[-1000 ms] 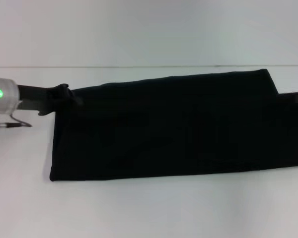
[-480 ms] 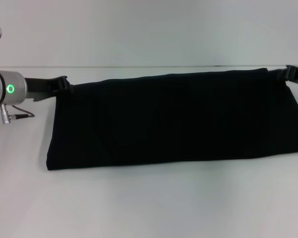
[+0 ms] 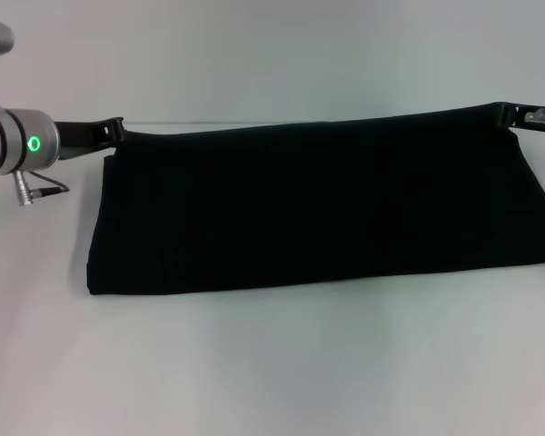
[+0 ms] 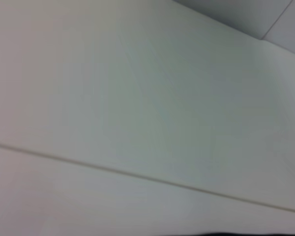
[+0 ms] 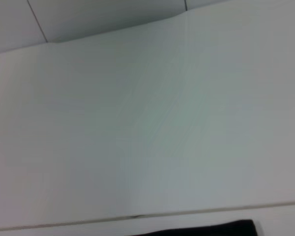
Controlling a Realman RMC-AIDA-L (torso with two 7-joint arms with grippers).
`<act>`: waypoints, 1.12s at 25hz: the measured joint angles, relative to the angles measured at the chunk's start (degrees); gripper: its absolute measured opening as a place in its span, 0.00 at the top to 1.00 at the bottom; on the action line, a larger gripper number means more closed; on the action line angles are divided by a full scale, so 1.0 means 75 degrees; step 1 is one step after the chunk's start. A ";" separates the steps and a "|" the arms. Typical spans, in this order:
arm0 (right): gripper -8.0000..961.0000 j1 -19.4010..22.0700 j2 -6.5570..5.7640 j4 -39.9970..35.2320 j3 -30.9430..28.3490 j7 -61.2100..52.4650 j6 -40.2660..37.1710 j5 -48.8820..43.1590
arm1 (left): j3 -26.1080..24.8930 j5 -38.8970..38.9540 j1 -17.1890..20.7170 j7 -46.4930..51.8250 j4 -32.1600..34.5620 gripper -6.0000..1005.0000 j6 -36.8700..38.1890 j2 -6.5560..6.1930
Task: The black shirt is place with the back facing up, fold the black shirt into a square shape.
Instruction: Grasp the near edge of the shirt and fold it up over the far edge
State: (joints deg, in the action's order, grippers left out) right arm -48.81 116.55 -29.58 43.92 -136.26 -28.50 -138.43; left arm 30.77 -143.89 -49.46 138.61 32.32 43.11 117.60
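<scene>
The black shirt [image 3: 318,209] is folded into a long band across the white table [image 3: 272,372], with no lettering showing. Its far edge is stretched taut and raised between my two grippers. At the shirt's far left corner, my left gripper [image 3: 118,131] is shut on the cloth. My right gripper [image 3: 510,113] is shut on the far right corner. The near fold rests on the table. A thin strip of the black shirt [image 5: 206,229] shows in the right wrist view. Neither wrist view shows its own fingers.
Bare white table surrounds the shirt on the near side and at the left. A pale wall [image 3: 272,54] rises behind the table's far edge. The left wrist view holds only the table [image 4: 137,98] and the wall.
Both grippers have moved away from me with the shirt's far corners. The far edge has pulled taut, and the near fold has slid away from the table's front.
</scene>
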 joint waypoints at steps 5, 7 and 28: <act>0.94 -0.0139 0.0016 0.0226 0.0342 -0.0026 0.0578 0.0001 | 0.0308 0.0003 -0.0046 0.0006 -0.0035 0.99 -0.0611 0.0108; 0.94 -0.0142 0.0022 0.0229 0.0354 -0.0043 0.0680 0.0001 | 0.0317 0.0003 -0.0083 -0.0009 -0.0117 0.99 -0.0816 0.0121; 0.94 -0.0358 0.0058 0.0728 0.0879 0.0017 0.1995 0.0003 | 0.1019 -0.0055 -0.0430 -0.0030 -0.0788 0.99 -0.2138 0.0249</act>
State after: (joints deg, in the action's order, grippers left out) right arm -51.50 116.98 -24.12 50.51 -136.14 -13.53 -138.41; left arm 38.42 -144.30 -52.68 138.38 26.41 27.08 119.47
